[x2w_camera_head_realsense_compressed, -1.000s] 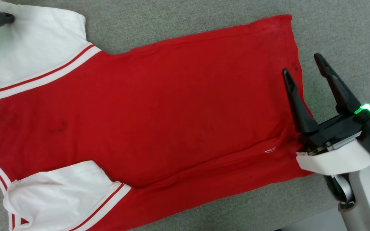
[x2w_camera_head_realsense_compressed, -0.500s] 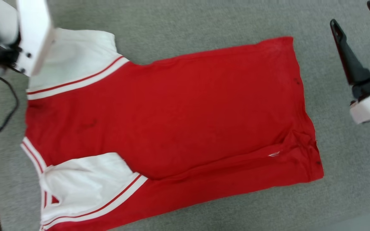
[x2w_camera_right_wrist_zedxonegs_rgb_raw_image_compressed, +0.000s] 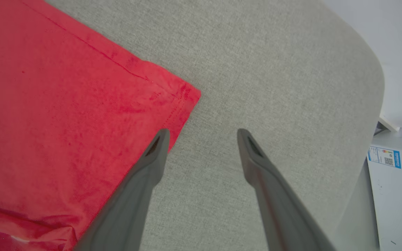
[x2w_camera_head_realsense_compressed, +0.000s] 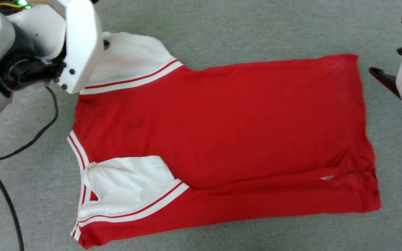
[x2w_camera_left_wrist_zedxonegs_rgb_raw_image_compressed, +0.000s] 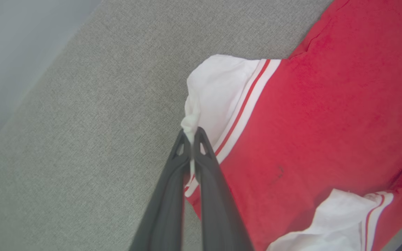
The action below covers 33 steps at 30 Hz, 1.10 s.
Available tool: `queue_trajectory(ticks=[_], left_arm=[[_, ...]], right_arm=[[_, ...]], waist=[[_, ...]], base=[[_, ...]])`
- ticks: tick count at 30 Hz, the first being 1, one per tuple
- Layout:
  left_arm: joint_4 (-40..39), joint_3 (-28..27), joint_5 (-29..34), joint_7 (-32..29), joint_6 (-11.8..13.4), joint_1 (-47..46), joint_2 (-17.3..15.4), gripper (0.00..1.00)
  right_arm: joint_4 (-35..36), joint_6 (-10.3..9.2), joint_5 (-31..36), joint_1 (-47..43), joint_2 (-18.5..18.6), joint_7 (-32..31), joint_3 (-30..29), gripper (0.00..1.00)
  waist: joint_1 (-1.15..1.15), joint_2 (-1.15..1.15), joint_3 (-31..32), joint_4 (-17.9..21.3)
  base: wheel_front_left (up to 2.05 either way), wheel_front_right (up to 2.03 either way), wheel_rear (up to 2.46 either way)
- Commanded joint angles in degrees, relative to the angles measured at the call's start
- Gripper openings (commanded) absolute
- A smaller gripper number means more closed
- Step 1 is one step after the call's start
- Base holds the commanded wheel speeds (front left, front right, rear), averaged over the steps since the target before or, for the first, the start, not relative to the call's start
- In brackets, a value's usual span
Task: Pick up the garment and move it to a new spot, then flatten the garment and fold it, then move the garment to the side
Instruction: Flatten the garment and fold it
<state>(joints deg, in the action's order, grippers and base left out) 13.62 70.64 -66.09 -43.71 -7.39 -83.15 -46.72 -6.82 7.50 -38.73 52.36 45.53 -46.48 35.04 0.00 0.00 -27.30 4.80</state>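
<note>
Left tool (x2w_camera_left_wrist_zedxonegs_rgb_raw_image_compressed: 191, 134) just clamped onto the garment (x2w_camera_head_realsense_compressed: 222, 122) at its white sleeve (x2w_camera_left_wrist_zedxonegs_rgb_raw_image_compressed: 218, 87); right tool (x2w_camera_right_wrist_zedxonegs_rgb_raw_image_compressed: 202, 134) wide beside hem (x2w_camera_right_wrist_zedxonegs_rgb_raw_image_compressed: 173, 94): your fold can start.

White arm shells (x2w_camera_head_realsense_compressed: 82, 45) carry small black screws (x2w_camera_head_realsense_compressed: 72, 71), beside black cables (x2w_camera_head_realsense_compressed: 56, 113) and slender dark-grey claw fingers (x2w_camera_left_wrist_zedxonegs_rgb_raw_image_compressed: 166, 202).

A grey fabric-covered surface (x2w_camera_head_realsense_compressed: 222, 28) bears the red garment (x2w_camera_head_realsense_compressed: 239, 132) spread flat, a black cable (x2w_camera_head_realsense_compressed: 7, 202) seemingly alongside.
</note>
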Motion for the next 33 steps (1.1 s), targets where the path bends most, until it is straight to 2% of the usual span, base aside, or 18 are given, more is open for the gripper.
queue_trajectory(ticks=[1,4,8,13,19,20,21,28,33], left_arm=[[-0.26,0.31,-0.46,0.67,-0.01,-0.91,0.42,0.00],[-0.28,0.50,-0.99,1.99,-0.02,-2.01,1.41,0.00],[-0.61,0.99,-1.12,3.18,-0.02,-3.28,2.18,0.00],[-1.44,1.65,-1.20,4.48,-0.02,-4.82,3.15,0.00],[-2.11,2.20,-0.80,5.30,-0.02,-5.35,3.46,0.00],[-2.09,2.29,-0.76,5.44,-0.02,-5.21,3.45,0.00],[-2.11,2.35,-0.76,5.51,-0.02,-4.95,3.44,0.00],[-2.02,2.55,-1.28,7.72,-0.02,-3.11,2.86,0.00],[-3.59,2.67,-0.91,9.92,-0.02,-0.21,1.54,0.00]], right_arm=[[-1.05,-0.03,-1.48,2.14,0.46,-2.16,0.72,1.00],[-4.01,-0.02,-5.00,4.50,0.09,-7.27,1.92,1.00],[-7.84,-0.03,-7.34,7.22,-1.40,-10.86,2.04,1.00],[-11.57,-0.02,-7.65,8.31,-3.45,-10.62,2.01,1.00],[-15.23,-0.02,-8.28,3.72,-4.90,-11.08,6.43,1.00],[-15.43,-0.02,-8.70,3.22,-5.23,-10.68,6.69,0.35],[-15.35,-0.01,-9.30,3.03,-5.71,-9.94,6.66,0.00],[-15.12,-0.02,-10.86,5.16,-4.41,-3.17,4.36,0.00],[-13.15,-0.02,-12.50,3.77,-2.90,1.45,5.10,0.00]], waist=[[0.00,0.00,-1.20,-1.34],[0.00,0.00,-2.60,-2.91],[0.00,0.00,-4.42,-4.25],[0.00,0.00,-6.41,-5.46],[0.00,0.00,-7.36,-5.98],[0.00,0.00,-7.27,-5.94],[0.00,0.00,-7.09,-5.86],[0.00,0.00,-3.16,-5.30],[0.00,0.00,1.51,-5.16]], base=[[0.00,0.00,0.00],[0.00,0.00,0.00],[0.00,0.00,0.00],[0.00,0.00,0.00],[0.00,0.00,0.00],[0.00,0.00,0.00],[0.00,0.00,0.00],[0.00,0.00,0.00],[0.00,0.00,0.00]])
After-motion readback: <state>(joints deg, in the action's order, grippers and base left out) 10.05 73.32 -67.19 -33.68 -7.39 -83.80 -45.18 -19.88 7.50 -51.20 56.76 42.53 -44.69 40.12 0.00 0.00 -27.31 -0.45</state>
